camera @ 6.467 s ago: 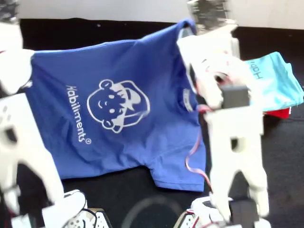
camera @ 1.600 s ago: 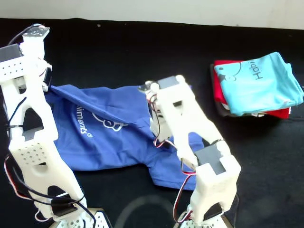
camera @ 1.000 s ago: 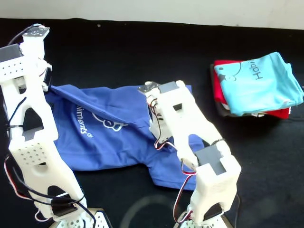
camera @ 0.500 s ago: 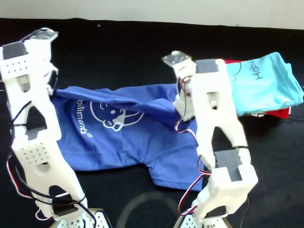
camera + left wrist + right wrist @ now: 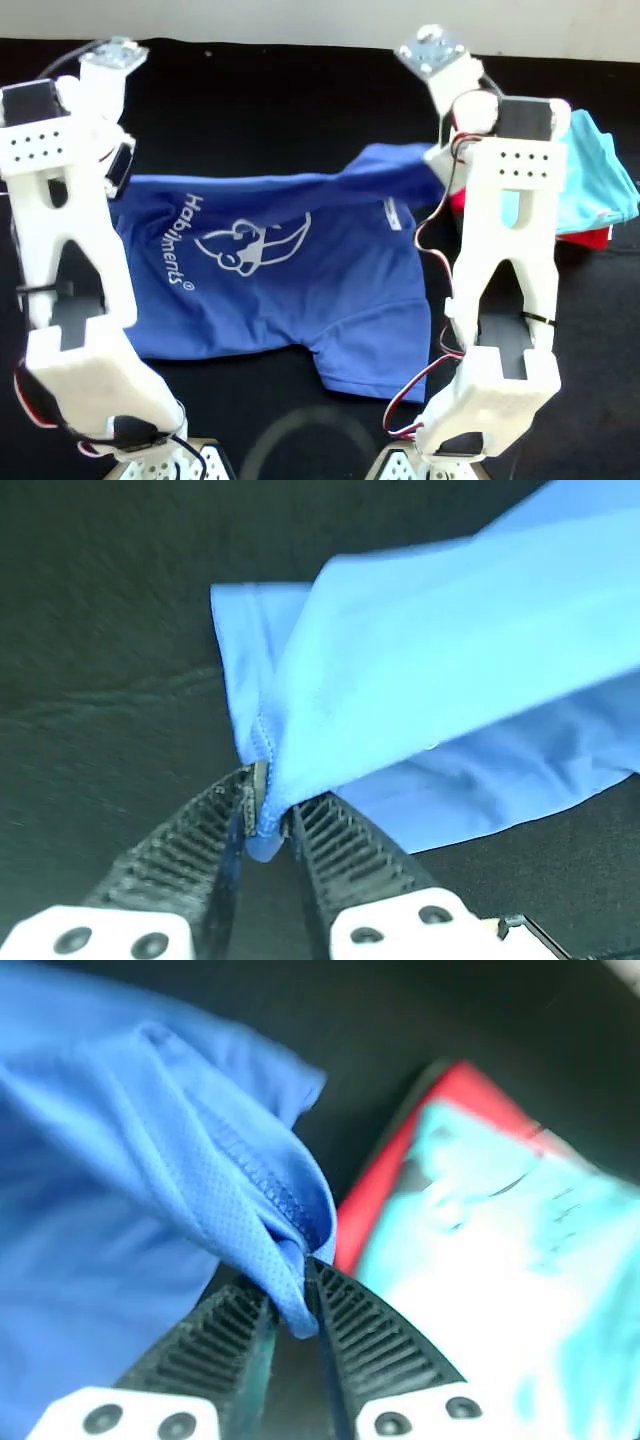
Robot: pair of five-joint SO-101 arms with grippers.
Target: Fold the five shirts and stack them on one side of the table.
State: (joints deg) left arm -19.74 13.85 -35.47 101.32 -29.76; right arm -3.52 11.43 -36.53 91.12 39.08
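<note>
The left pincer is clamped narrow on a hemmed corner of the blue shirt. The right pincer is closed the same way on another stitched edge of it. The shirt's far edge runs taut between the two pincers, raised off the black desk. The rest of the cloth lies print-up on the desk, behind the pincers and towards the arm bases. Close beside the right pincer's tips sits the stack of folded shirts, a turquoise shirt on top of a red shirt.

This looks like the first fold under way. To do it well:

- **Move together.** Both pincers should travel at the same height and pace, so the held edge comes down straight rather than skewed.
- **Hold the spread as it is.** Each pincer has only a small bite of hem, so pulling wider risks the cloth slipping free. Easing inward would let the middle sag and wrinkle.
- **Steer clear of the stack.** The right pincer should stay off it, or the hanging sleeve may drag the turquoise shirt askew.
- **Lower before letting go.** The edge should be set fully on the desk first, because a drop from this height would likely leave creases.
</note>
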